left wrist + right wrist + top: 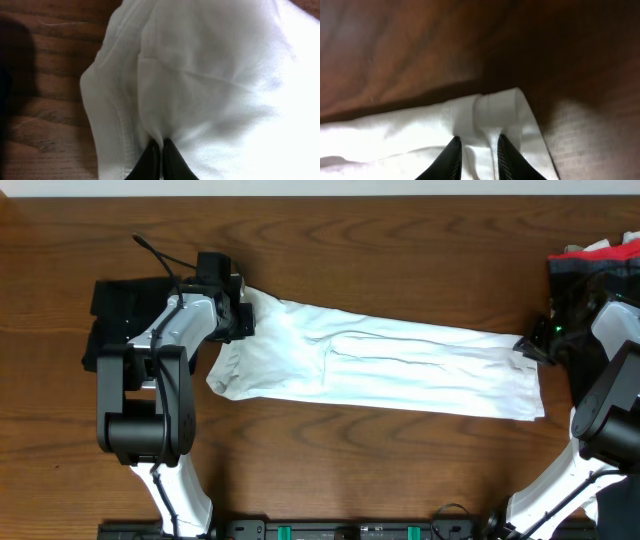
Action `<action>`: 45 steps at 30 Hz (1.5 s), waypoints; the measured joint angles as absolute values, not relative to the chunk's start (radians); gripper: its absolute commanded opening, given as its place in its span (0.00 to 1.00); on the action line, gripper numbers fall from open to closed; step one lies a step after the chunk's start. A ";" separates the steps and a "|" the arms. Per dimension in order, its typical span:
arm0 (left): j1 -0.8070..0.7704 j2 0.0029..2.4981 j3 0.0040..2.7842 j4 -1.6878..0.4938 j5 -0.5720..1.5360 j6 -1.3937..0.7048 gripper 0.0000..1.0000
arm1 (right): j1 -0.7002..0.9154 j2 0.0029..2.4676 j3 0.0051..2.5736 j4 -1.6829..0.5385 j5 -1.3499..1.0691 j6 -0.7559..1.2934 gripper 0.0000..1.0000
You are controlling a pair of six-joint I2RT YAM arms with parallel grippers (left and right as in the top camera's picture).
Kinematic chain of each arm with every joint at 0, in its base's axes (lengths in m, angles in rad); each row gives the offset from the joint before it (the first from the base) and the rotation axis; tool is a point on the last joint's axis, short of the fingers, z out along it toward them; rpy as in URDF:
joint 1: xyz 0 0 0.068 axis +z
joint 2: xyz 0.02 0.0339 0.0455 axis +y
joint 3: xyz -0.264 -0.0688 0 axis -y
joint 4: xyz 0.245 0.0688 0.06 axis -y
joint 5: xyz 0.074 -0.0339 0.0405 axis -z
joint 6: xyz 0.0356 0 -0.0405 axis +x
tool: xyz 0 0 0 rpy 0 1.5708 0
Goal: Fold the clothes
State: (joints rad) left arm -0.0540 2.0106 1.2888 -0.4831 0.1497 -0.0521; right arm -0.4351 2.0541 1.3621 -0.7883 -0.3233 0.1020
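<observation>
The white T-shirt [400, 365] lies on the wooden table, stretched into a long band from left to right. Its logo patch does not show. My left gripper [240, 315] is at the shirt's left end. In the left wrist view its fingers [161, 142] are shut on a pinch of the white cloth [215, 75] beside a stitched hem. My right gripper [532, 345] is at the shirt's upper right corner. In the right wrist view its fingers [477, 142] are closing on a bunched fold of the shirt's edge [395, 140].
A black garment [115, 305] lies under my left arm at the far left. A pile of dark and red clothes [600, 260] sits at the back right corner. The arm bases stand at the table's front edge [320, 525].
</observation>
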 measured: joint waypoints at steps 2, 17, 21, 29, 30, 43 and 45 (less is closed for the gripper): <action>-0.054 2.011 1.289 -0.483 0.150 -0.052 0.06 | -0.435 2.054 1.359 -0.759 -0.332 0.103 0.18; -0.054 2.011 1.289 -0.484 0.149 -0.052 0.06 | -0.458 2.054 1.349 -0.679 -0.441 0.110 0.01; -0.054 2.011 1.289 -0.485 0.149 -0.052 0.06 | -0.497 2.054 1.352 -0.642 -0.449 0.110 0.01; -0.054 2.011 1.289 -0.488 0.149 -0.052 0.06 | -0.535 2.054 1.360 -0.703 -0.562 0.101 0.27; -0.054 2.011 1.289 -0.490 0.149 -0.052 0.06 | -0.535 2.054 1.360 -0.723 -0.589 0.096 0.28; -0.054 2.011 1.289 -0.495 0.149 -0.052 0.06 | -0.456 2.054 1.360 -0.750 -0.580 0.081 0.32; -0.054 2.011 1.289 -0.496 0.149 -0.052 0.06 | -0.429 2.054 1.360 -0.749 -0.542 0.084 0.39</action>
State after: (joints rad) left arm -0.0540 2.0106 1.2888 -0.4957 0.1493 -0.0521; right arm -0.4294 2.0544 1.3602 -0.7494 -0.5419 0.0845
